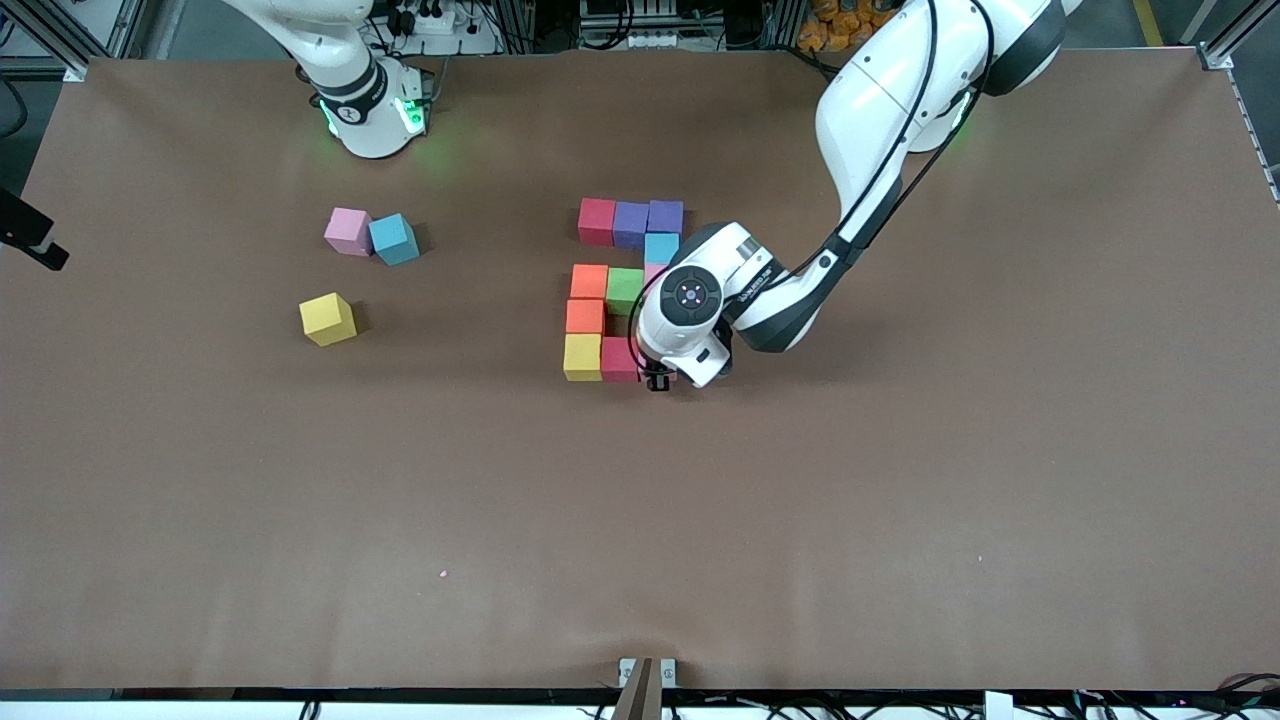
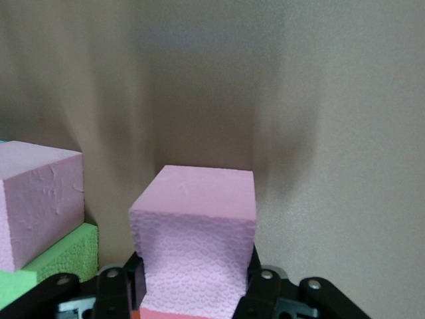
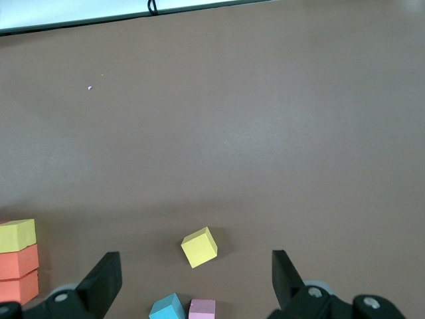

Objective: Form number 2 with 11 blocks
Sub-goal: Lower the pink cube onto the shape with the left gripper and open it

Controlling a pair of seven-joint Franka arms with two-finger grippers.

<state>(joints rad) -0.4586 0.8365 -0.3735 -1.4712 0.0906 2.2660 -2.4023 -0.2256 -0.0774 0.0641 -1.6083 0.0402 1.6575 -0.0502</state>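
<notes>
A wide brown table point(image 1: 900, 560) fills the room's view, with aluminium framing point(image 1: 90, 35) along its edge.

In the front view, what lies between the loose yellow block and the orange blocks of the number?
Only bare brown table lies between the loose yellow block and the orange blocks, as the front view shows.

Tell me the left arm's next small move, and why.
Probably open and lift straight up. The left gripper grips a pink block low beside the red block, at the digit's nearest row, seemingly its last gap. The right gripper waits open.
</notes>
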